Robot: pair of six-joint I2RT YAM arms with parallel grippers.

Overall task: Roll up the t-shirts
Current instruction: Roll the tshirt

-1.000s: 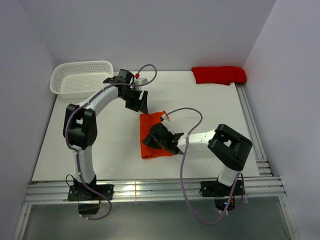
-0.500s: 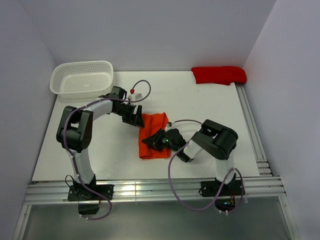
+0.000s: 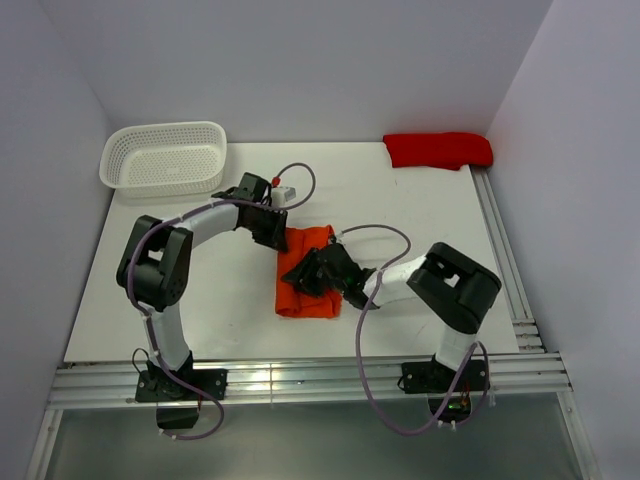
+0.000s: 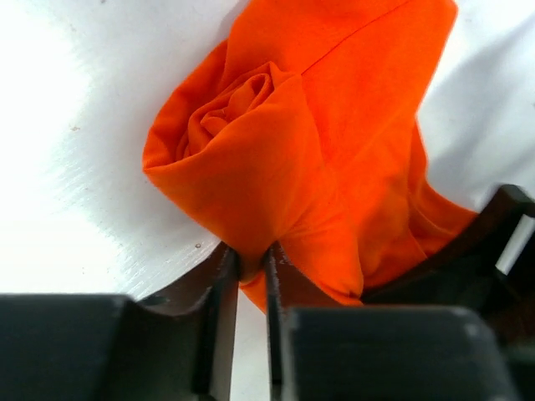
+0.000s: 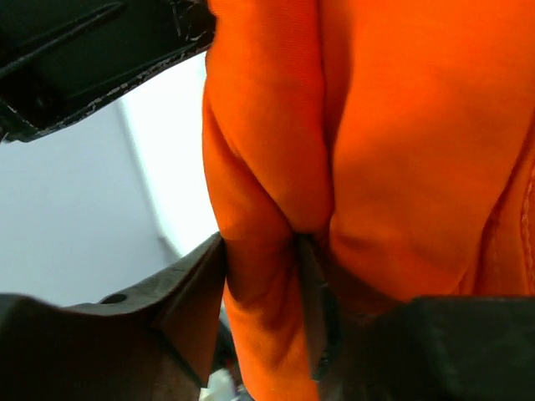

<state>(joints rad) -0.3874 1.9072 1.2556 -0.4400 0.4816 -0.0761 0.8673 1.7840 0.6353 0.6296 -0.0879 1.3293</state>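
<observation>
The orange t-shirt (image 3: 301, 297) lies bunched and partly rolled mid-table, between both arms. My left gripper (image 3: 279, 240) is at its far left corner. In the left wrist view this gripper (image 4: 252, 255) is shut on a thin fold of the orange t-shirt (image 4: 318, 142), whose rolled end shows as a spiral. My right gripper (image 3: 309, 275) sits over the shirt's middle. In the right wrist view it (image 5: 261, 251) is partly open around a thick fold of the orange cloth (image 5: 401, 125). The red t-shirt (image 3: 438, 150) lies rolled at the far right corner.
A white plastic basket (image 3: 163, 155) stands at the far left corner. Metal rails (image 3: 500, 240) run along the table's right edge and its near edge. Both arms' cables loop above the middle of the table.
My left gripper, open beside the shirt before, has shut on its corner fold. The right gripper has turned slightly and is now open wider around a thick fold.
</observation>
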